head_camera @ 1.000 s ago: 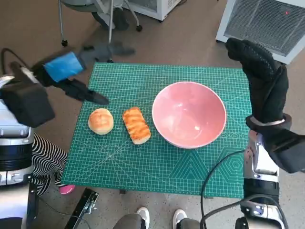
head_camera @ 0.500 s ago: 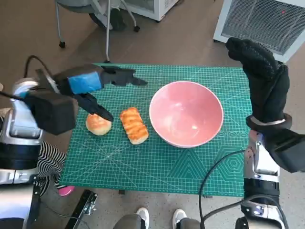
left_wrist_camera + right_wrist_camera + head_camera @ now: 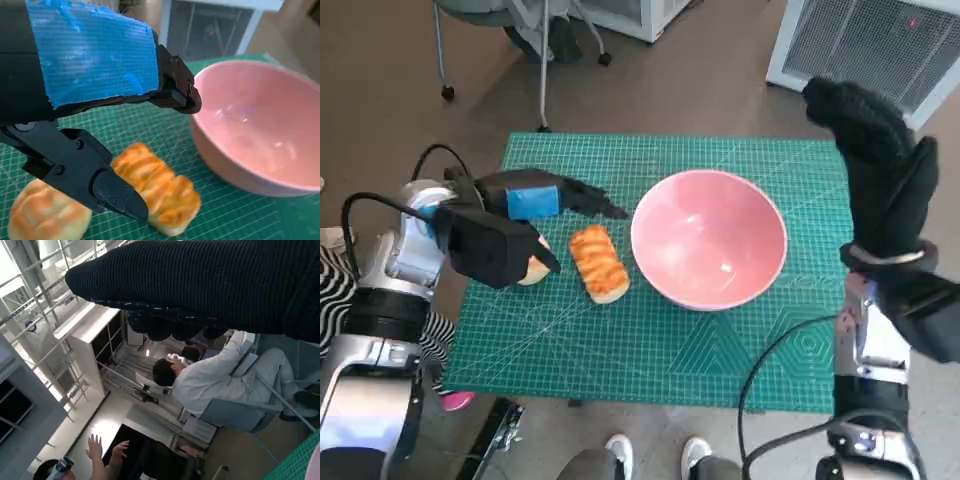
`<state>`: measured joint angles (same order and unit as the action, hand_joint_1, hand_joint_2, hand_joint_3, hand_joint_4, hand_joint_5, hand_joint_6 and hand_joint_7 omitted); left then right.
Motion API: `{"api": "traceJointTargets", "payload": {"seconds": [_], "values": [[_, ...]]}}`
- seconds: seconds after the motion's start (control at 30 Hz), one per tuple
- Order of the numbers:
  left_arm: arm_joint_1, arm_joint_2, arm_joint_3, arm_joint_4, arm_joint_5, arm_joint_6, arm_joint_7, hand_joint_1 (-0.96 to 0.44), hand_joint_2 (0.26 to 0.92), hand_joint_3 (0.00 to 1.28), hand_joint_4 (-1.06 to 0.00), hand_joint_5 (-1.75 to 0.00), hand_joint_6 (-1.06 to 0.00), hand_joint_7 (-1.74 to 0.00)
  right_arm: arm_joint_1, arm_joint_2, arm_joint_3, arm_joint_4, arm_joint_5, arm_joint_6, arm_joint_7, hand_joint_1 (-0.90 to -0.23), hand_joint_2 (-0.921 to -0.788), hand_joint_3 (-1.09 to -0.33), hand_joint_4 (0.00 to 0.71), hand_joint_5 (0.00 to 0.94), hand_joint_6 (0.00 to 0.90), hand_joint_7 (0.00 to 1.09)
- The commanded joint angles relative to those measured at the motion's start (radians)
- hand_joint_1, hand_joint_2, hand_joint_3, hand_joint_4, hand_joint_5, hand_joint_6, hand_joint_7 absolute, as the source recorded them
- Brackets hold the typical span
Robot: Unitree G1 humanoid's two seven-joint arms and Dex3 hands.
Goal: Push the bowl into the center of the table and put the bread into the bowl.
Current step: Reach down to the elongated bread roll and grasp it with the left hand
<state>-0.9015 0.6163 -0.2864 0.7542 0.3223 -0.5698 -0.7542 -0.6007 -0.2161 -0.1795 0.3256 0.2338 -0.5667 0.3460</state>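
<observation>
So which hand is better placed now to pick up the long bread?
The left hand. It is open and hangs close beside the long bread, its lower finger partly in front of it in the wrist view. The right hand is raised beyond the bowl, away from the bread.

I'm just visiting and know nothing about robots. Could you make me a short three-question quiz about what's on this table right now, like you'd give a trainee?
1. True or false: the pink bowl already has bread in it.
2. Which lies nearer the bowl: (a) the long loaf or (b) the round bun?
3. Fill in: the left hand hovers over the ____ with fingers apart, while the right hand is raised beside the table's edge.

Key
1. False; the bowl is empty.
2. (a); the long loaf sits between bun and bowl on the green mat.
3. Bread; it holds nothing.
</observation>
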Motion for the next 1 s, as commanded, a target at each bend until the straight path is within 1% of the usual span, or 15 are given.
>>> {"api": "traceJointTargets", "payload": {"seconds": [0.03, 0.23, 0.63, 1.0], "values": [[-0.033, -0.004, -0.008, 0.024, 0.017, -0.025, 0.015, -0.17, 0.697, 0.01, -0.33, 0.00, -0.49, -0.08, 0.028, -0.005, -0.002, 0.004, 0.010, 0.008, 0.009, -0.752, -0.921, -0.683, 0.162, 0.000, 0.107, 0.35], [-0.055, -0.028, -0.065, 0.109, 0.105, -0.026, 0.067, -0.17, 0.700, 0.01, -0.33, 0.00, -0.50, -0.07, 0.043, -0.016, -0.007, -0.006, 0.017, 0.008, 0.015, -0.741, -0.921, -0.698, 0.149, 0.000, 0.100, 0.36], [-0.093, -0.061, -0.118, 0.216, 0.181, -0.034, 0.129, -0.17, 0.705, 0.01, -0.35, -0.01, -0.52, -0.06, 0.047, -0.020, -0.010, -0.008, 0.015, 0.007, 0.014, -0.728, -0.921, -0.707, 0.144, 0.000, 0.095, 0.36], [-0.116, -0.093, -0.163, 0.297, 0.229, -0.030, 0.168, -0.15, 0.720, 0.01, -0.41, -0.02, -0.57, -0.06, 0.052, -0.020, -0.012, -0.009, 0.011, 0.004, 0.013, -0.718, -0.921, -0.708, 0.145, 0.000, 0.092, 0.37]]}}
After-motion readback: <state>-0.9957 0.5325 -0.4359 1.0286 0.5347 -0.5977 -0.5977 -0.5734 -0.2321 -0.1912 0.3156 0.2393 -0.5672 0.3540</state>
